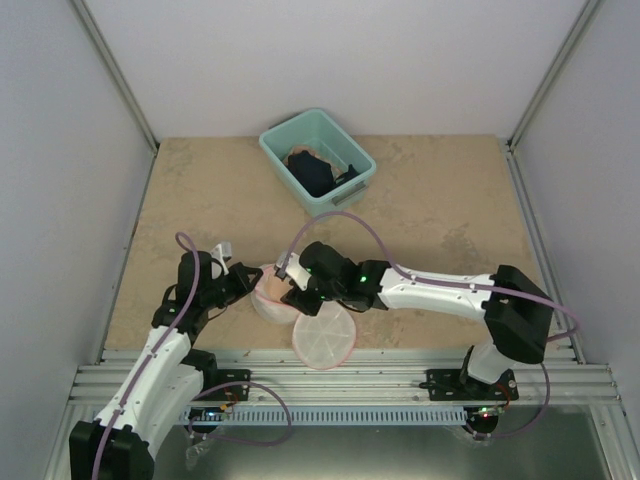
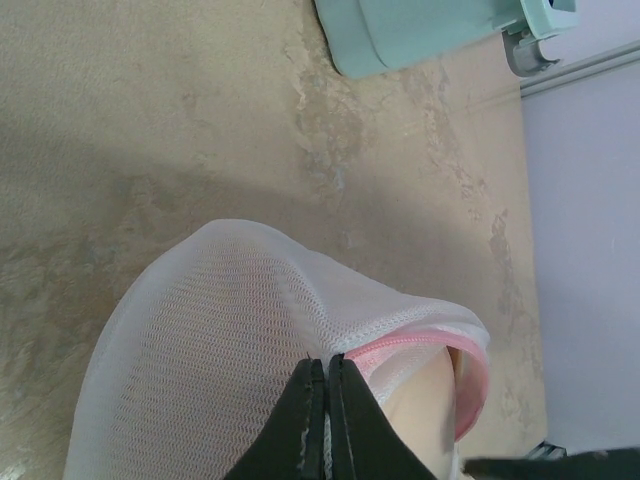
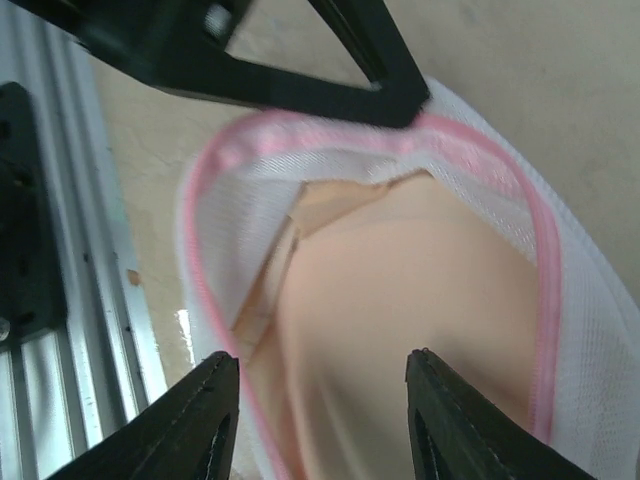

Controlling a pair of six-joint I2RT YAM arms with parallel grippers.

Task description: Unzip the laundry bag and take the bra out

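Left gripper (image 2: 327,366) on bag (image 2: 200,350), bin (image 2: 420,30) beyond

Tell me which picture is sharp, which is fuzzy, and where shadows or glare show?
Top external view: evenly lit, sharp, only faint shadows. Left wrist view: the laundry bag's mesh is crisp; a broad shadow darkens the table beside it. Right wrist view: very close, so the bra and left end effector look soft; a small glare spot near the rail.

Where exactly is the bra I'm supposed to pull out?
At the near edge of the table lies the white mesh laundry bag, its pink zipper rim open, pinched by the left claw. The bra is the smooth peach cup inside that opening, unlike the dark clothes in the teal bin.
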